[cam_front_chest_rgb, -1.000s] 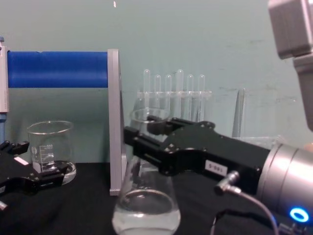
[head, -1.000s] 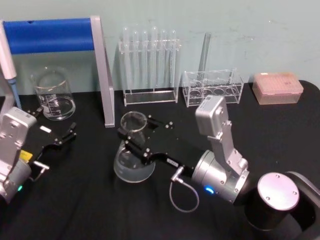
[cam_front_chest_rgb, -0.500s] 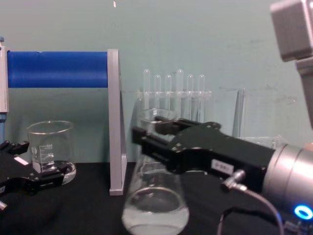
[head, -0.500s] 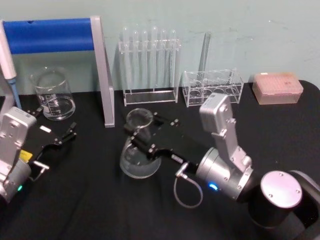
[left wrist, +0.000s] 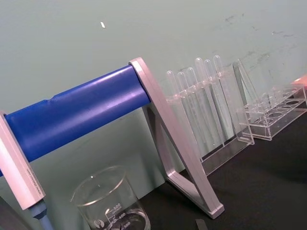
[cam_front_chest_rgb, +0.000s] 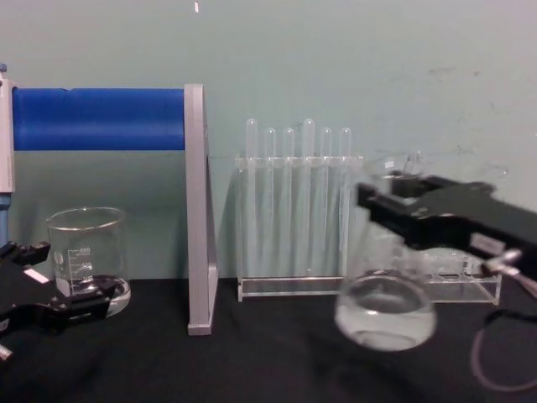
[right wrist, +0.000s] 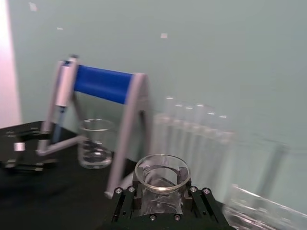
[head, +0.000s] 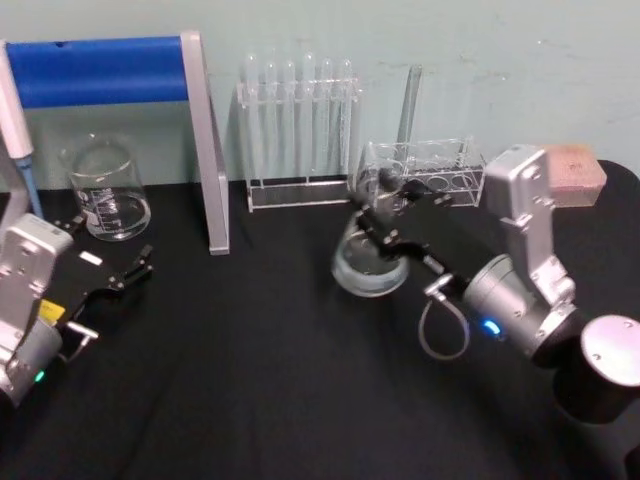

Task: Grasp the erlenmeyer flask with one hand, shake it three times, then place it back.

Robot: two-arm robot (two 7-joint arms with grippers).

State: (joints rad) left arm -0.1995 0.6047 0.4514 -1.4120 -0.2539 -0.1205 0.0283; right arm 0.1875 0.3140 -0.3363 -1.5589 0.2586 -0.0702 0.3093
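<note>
Tilted flask [head: 368, 268] clamped at the neck by right gripper [head: 381, 206], held near the tube rack [head: 300, 195], left gripper [head: 108, 248] parked wide open near the beaker [head: 105, 190] on the bench [head: 250, 380].

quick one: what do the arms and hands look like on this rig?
Right arm and left arm: silver-grey boxy links on rounded joints. Right hand: black, boxy, small white label, silver connector feeding a grey cable loop, blue light on the joint. Left hand: black fingers, plain white tag.
</note>
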